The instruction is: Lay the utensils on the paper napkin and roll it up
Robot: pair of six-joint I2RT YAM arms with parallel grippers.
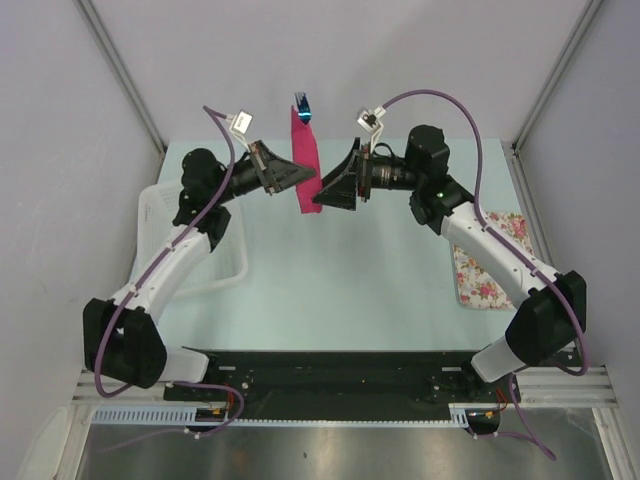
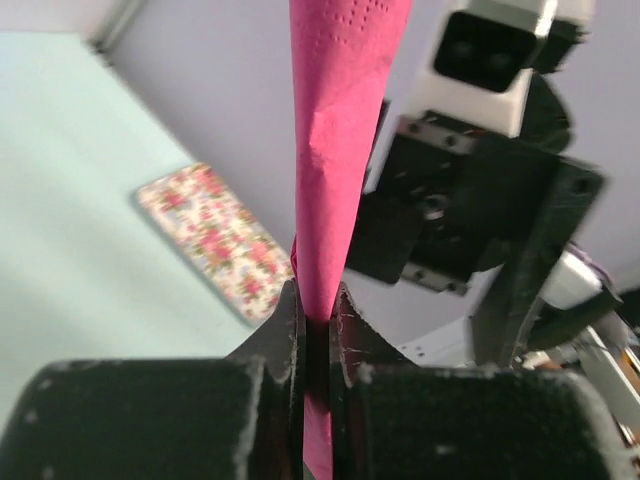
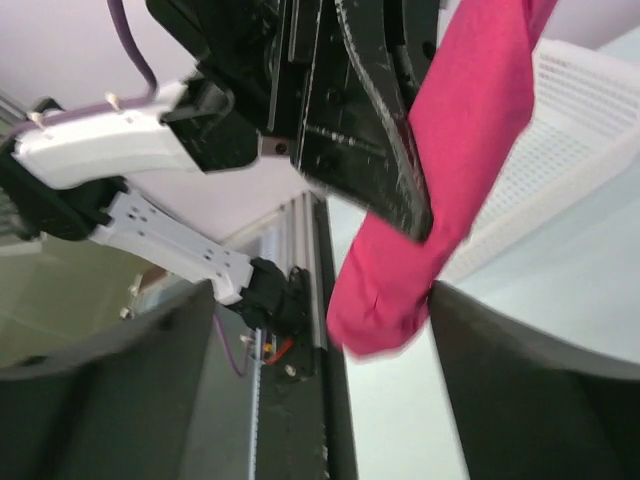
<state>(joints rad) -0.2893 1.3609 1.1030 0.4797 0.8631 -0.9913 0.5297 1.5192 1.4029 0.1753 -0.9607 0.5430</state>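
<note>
Pinches the rolled pink paper napkin [image 1: 305, 160] with the left hand [image 2: 318, 325], fingers shut on its lower part, roll roughly upright and clear of the tabletop [image 1: 340, 275]. Shows a dark blue utensil [image 1: 302, 106] poking from the top end. Brackets the bottom end with the right hand [image 1: 326, 190], fingers spread wide. White basket [image 1: 160, 215] left, floral tray [image 1: 482, 272] right.

A: Walls [image 1: 330, 50]?
B: Plain pale grey, metal struts [image 1: 120, 75] in the back corners.
A: Surface?
B: Pale mint table [image 1: 340, 290], brushed steel sheet [image 1: 330, 452] along its near edge. Even light.
</note>
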